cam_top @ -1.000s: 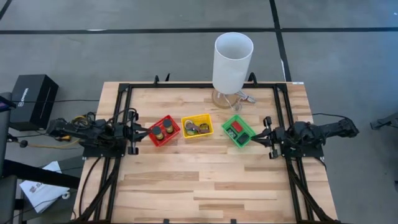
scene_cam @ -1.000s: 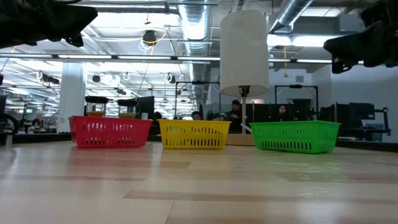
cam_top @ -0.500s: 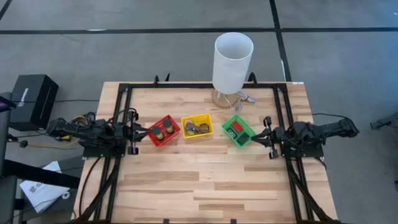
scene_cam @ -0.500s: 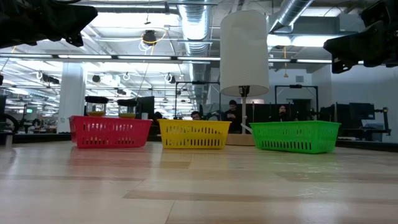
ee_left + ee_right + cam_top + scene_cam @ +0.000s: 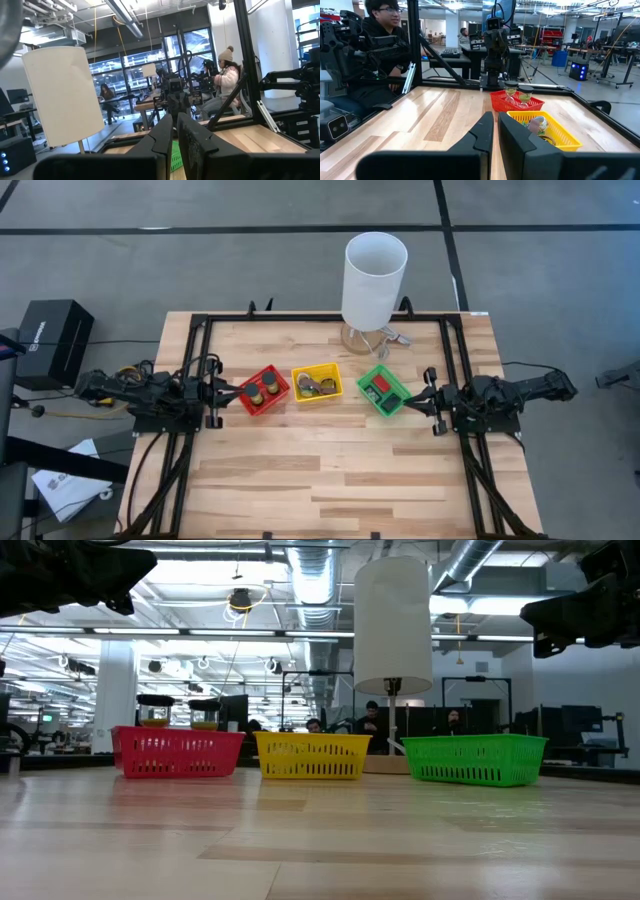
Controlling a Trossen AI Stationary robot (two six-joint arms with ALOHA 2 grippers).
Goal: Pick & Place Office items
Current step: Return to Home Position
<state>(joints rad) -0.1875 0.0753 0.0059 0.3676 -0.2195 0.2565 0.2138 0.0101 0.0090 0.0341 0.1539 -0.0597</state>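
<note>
Three small baskets stand in a row mid-table: red [image 5: 264, 390], yellow [image 5: 317, 383] and green [image 5: 382, 390]. The office items lie inside them: two dark-lidded jars in the red one, rings and silvery clips [image 5: 312, 387] in the yellow one, a red rectangle [image 5: 379, 383] in the green one. My left gripper [image 5: 222, 393] hangs shut just left of the red basket, raised off the table and holding nothing. My right gripper [image 5: 412, 402] hangs shut just right of the green basket, also holding nothing. Both wrist views show the fingers together, left [image 5: 175, 127] and right [image 5: 495, 127].
A tall white cylinder [image 5: 375, 278] stands on a stand at the table's far edge, behind the yellow and green baskets. Black frame rails [image 5: 196, 360] run along the table's left, right and far sides. Bare wood [image 5: 320, 470] spreads over the near half. A person [image 5: 380, 45] sits beyond the table.
</note>
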